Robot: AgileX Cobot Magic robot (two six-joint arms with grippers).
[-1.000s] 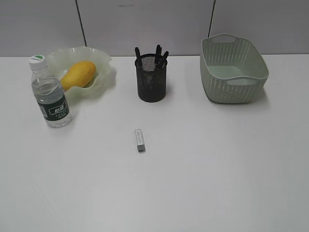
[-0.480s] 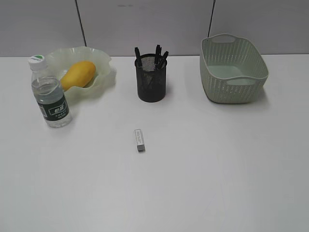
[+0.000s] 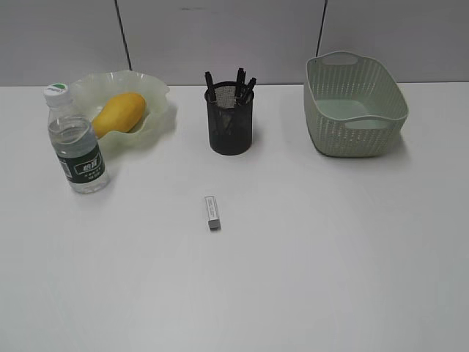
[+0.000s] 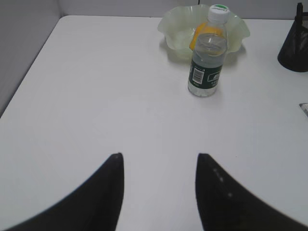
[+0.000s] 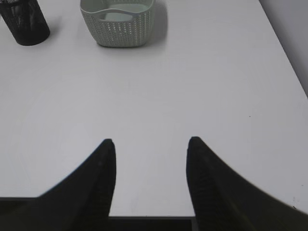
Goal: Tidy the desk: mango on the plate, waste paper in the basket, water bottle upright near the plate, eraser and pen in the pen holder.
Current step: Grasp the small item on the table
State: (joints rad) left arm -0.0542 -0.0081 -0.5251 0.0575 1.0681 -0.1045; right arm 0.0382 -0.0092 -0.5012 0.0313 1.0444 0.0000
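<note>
Both claws stood open w/ nothing between the fingers: left gripper [image 4: 160, 161] hung over bare white desk [image 3: 330, 257] at the near left, its two black fingers [image 4: 109, 192] apart; right gripper [image 5: 150, 144] hung over the near right edge of the tabletop, fingers [image 5: 102, 178] likewise apart, no object close to either. Smooth yellow-orange oblong mango [image 3: 119, 114] lay in the pale green translucent wavy-rimmed plate [image 3: 157, 92] at the back left. Small clear plastic water bottle w/ white cap & dark green label [image 3: 76, 141] stood upright just in front of the plate, at its left side; in the left wrist view it overlapped the dish and fruit behind it. Black metal-mesh cylindrical pen holder [image 3: 230, 122] sat at back centre w/ several dark pens [image 3: 240, 79] sticking up out of it. Small grey-white rectangular eraser [image 3: 212, 212] lay flat on the desk, in front of the holder, well apart from it. Pale green rectangular woven-look plastic basket [image 3: 354, 104] sat at back right, upright; couldn't tell if any paper lay inside.
</note>
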